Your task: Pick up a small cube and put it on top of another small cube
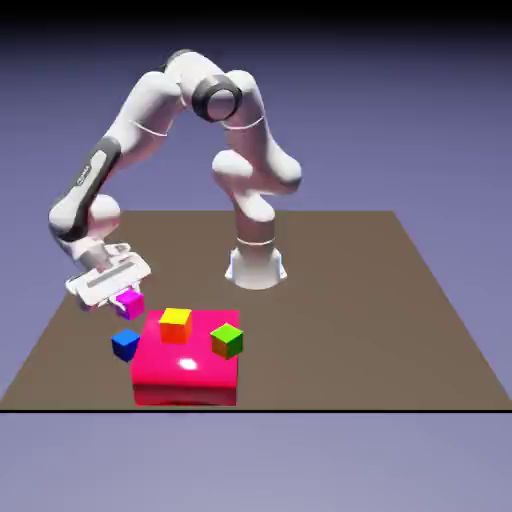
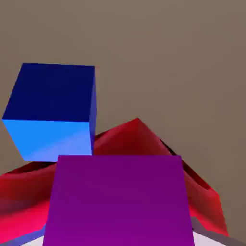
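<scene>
Across a plain brown table (image 1: pixel 340 330), see matte, even colour out to straight edges, with smooth blue-violet backdrop (image 1: pixel 380 110) behind and below, darkening to black along the exterior view's top. Toward the exterior view's left, find the magenta cube (image 1: pixel 130 304), clamped in the gripper (image 1: pixel 129 303) with both fingers closed on opposite sides. Just beside the large pink-red block (image 1: pixel 187 370), note the blue cube (image 1: pixel 126 345); on top of that block, the yellow cube (image 1: pixel 176 325); by its edge on the exterior view's right, the green cube (image 1: pixel 227 341). Notice a white glare on the block's glossy surface.

In the hand view, see the magenta cube filling the lower middle, cut off by the bottom edge, covering part of the red shape behind and leaving only pale slivers of the fingers (image 2: pixel 209 239). Can't tell whether the magenta cube touches the table, nor how fully the green cube rests on the block.
</scene>
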Controlling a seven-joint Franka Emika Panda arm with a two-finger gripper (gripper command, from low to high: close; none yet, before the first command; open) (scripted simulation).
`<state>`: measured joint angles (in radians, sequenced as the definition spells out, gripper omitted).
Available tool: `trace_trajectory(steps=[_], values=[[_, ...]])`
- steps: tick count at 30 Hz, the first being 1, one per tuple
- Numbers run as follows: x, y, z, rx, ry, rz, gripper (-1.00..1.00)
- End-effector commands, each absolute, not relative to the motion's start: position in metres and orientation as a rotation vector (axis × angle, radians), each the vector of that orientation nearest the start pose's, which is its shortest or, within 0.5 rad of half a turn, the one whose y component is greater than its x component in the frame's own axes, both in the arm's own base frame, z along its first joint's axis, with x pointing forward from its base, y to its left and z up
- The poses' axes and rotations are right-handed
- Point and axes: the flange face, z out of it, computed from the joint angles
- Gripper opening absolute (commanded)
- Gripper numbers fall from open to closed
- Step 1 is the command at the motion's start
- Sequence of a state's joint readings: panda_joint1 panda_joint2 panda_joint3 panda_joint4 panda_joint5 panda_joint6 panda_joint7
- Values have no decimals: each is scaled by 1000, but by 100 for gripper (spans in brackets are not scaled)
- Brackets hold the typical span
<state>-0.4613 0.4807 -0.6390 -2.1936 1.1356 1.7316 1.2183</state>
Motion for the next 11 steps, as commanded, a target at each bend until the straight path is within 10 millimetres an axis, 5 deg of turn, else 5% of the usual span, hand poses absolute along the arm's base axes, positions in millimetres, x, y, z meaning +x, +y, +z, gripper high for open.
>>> trace_trajectory(steps=[1,5,6,11], values=[[284,-403,182,-100,2355,885,-100],[310,-372,133,-101,2354,885,-100],[310,-372,133,-101,2354,885,100],[284,-403,182,-100,2355,885,100]])
